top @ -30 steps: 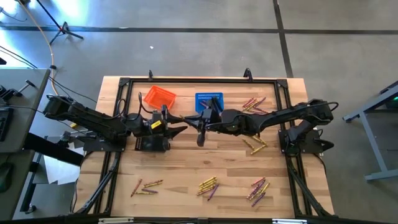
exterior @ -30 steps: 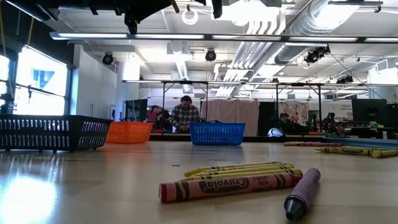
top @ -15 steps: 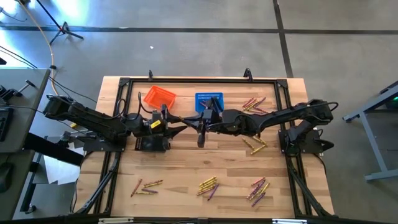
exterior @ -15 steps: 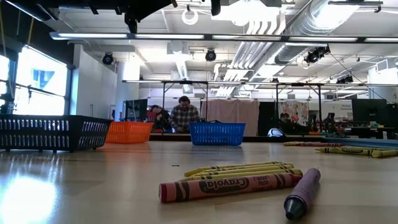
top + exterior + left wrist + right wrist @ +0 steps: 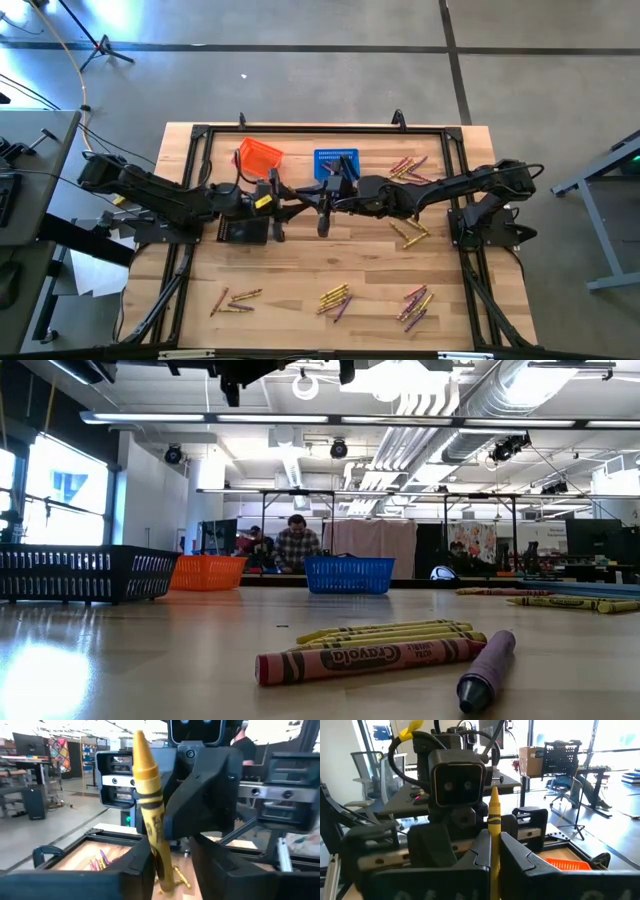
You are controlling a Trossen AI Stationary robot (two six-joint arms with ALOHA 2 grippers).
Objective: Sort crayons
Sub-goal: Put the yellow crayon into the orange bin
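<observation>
Yellow crayon upright between right claw fingers.

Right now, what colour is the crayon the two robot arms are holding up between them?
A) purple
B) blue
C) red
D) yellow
D: the crayon standing upright between the right pincer and the left pincer is yellow with a black band, as both wrist views show, above the middle of the table.
</observation>
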